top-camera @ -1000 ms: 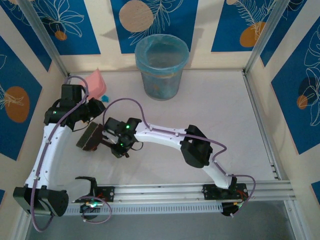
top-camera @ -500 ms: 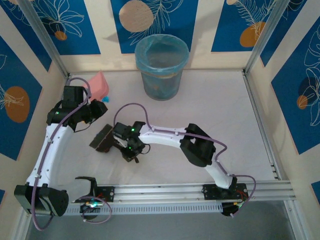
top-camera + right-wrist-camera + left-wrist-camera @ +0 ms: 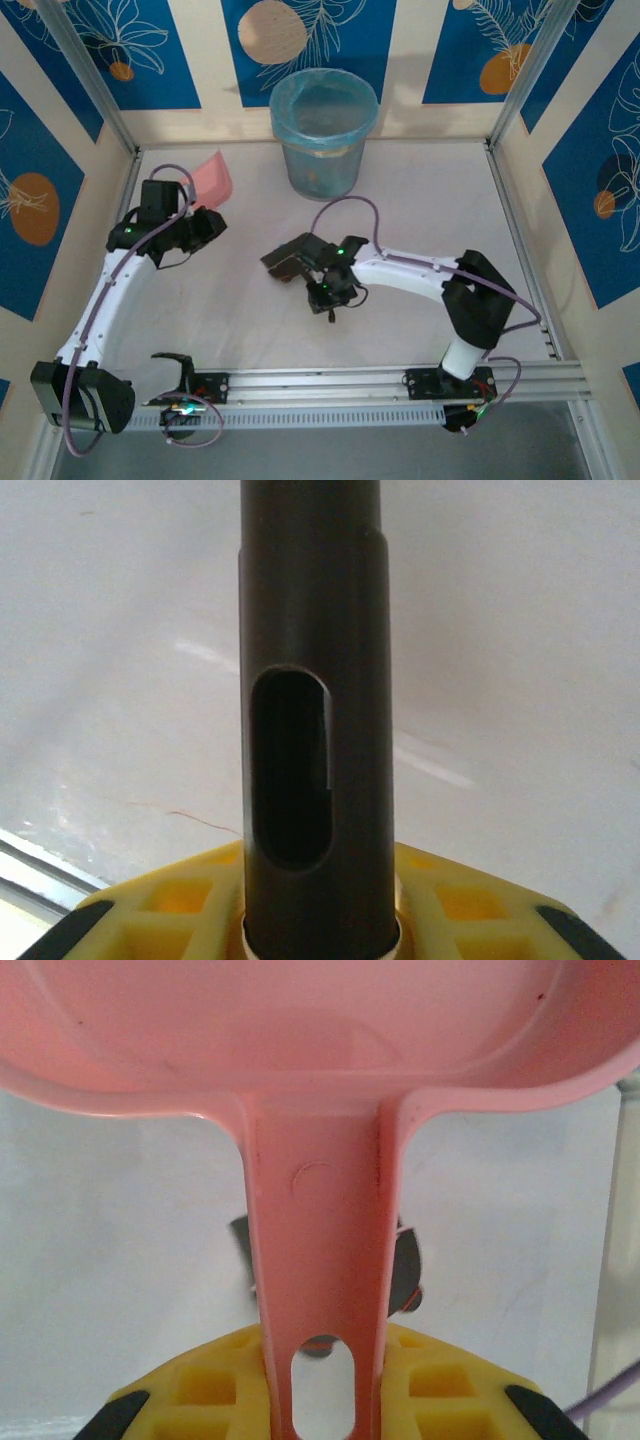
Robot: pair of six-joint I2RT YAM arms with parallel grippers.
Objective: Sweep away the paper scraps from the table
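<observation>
dustpan (image 3: 320, 1020): pan cut by top edge | brush handle (image 3: 312, 630): cut by top edge | bin (image 3: 300, 165): contents unclear

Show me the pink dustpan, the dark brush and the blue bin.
pink dustpan (image 3: 318, 1260), left wrist view, on its handle.
dark brush (image 3: 310, 600), right wrist view, on its handle.
blue bin (image 3: 322, 170), top view, on its outer wall.

We see top view bright, evenly lit from above; soft shadows on table (image 3: 420, 200), slight softness throughout. In left wrist view we find pink dustpan (image 3: 320, 1210) close, edges soft, background washed pale. In right wrist view dark brush handle (image 3: 315, 630) reads sharp; pale glare streaks cross table behind.
</observation>
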